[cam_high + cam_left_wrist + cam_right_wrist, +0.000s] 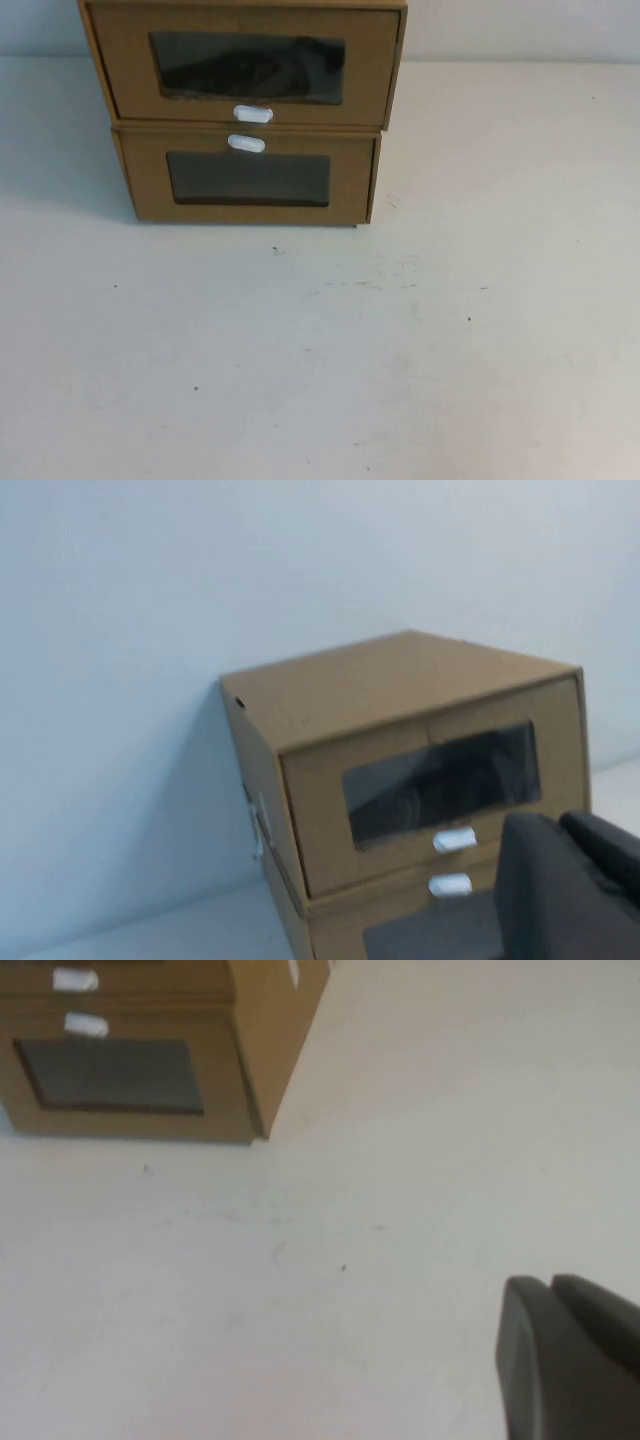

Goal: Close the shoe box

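Although two like cardboard boxes are stacked at the far edge of the worktop (400,350), only the upper one, the shoe box (245,65) with its white tab (253,114) below the window, is the task's thing; it is seen resting on the lower box (248,178), whose own tab sits above its window. In the high view the shoe box's front panel appears to stand slightly proud of the panel beneath, so the drawer is judged to be a little way out, though this cannot be told for certain. No arm is caught in the high view. The left claw (570,880) is seen only as a dark edge in its wrist view, raised near the stack's front; whether it is wide or narrow cannot be told. The right claw (565,1355) is likewise only partly seen, hanging over bare worktop well apart from the boxes, its spread not discernible. The approach step is judged to be in hand. Next, a flat push against the front panel would be called for, square to the drawer, with the lower box left undisturbed.
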